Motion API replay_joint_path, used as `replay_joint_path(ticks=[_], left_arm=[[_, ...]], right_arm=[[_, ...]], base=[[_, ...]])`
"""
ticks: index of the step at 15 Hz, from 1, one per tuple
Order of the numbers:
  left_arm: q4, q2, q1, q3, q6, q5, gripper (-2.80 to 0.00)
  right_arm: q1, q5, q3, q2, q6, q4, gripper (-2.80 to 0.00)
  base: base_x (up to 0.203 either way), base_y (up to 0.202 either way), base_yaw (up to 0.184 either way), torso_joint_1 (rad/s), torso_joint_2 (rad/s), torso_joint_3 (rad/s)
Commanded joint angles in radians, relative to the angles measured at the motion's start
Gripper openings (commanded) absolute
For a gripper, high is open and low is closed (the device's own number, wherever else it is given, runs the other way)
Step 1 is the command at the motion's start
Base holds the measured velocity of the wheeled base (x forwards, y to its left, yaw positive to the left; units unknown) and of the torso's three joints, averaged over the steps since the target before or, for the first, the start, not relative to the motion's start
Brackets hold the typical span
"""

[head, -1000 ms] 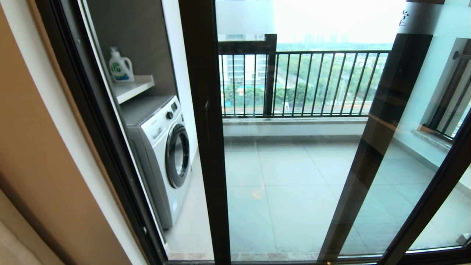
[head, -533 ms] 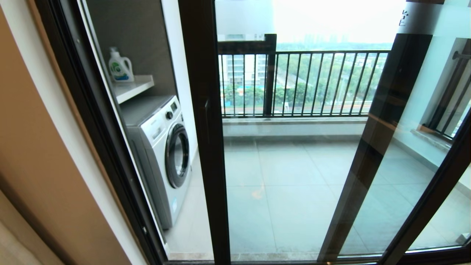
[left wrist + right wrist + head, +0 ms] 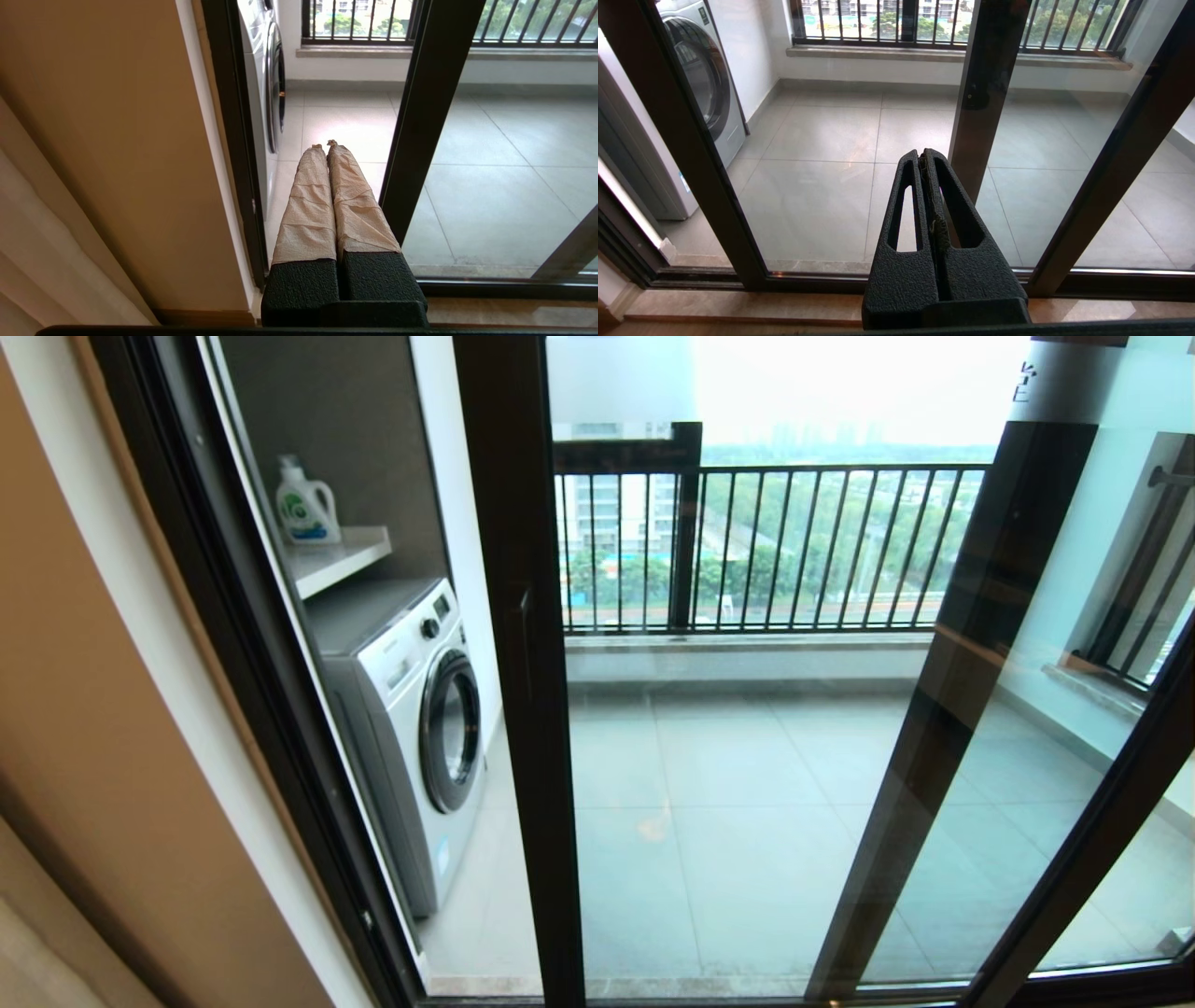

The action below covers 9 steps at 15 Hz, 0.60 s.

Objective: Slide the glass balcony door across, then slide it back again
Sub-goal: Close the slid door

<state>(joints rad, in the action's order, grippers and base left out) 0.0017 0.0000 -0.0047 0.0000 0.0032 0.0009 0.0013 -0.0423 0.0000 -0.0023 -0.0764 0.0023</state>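
We see our left gripper with its two paper-wrapped fingers pressed together, holding nothing, pointing toward the gap between the tan wall and the dark edge post of the glass balcony door. It is near that post but not touching it. Our right gripper is likewise closed and empty, its black fingertips together, hanging in front of the glass without contact.

Neither arm shows in the head view. There the glass balcony door stands partly slid, its left frame post upright with the black bar handle on it and a frosted strip at the top. Left of the post is an open gap onto the balcony, where a white washing machine stands under a shelf carrying a detergent bottle. Through the glass we see the tiled floor and the dark balcony railing. On the right another dark-framed panel slants across.
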Motion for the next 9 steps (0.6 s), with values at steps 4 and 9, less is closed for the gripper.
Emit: replay_joint_path(ticks=[4, 9], left_arm=[[0.000, 0.002, 0.001, 0.000, 0.000, 0.001, -2.80], [-0.001, 0.002, 0.002, 0.000, 0.016, 0.002, -2.80]], right_arm=[[0.000, -0.001, 0.003, 0.001, 0.000, -0.001, -2.80], [0.000, -0.001, 0.003, 0.001, 0.001, -0.001, -2.80]], base=[[0.000, 0.000, 0.000, 0.000, 0.00, 0.000], [0.000, 0.000, 0.000, 0.000, 0.00, 0.000]])
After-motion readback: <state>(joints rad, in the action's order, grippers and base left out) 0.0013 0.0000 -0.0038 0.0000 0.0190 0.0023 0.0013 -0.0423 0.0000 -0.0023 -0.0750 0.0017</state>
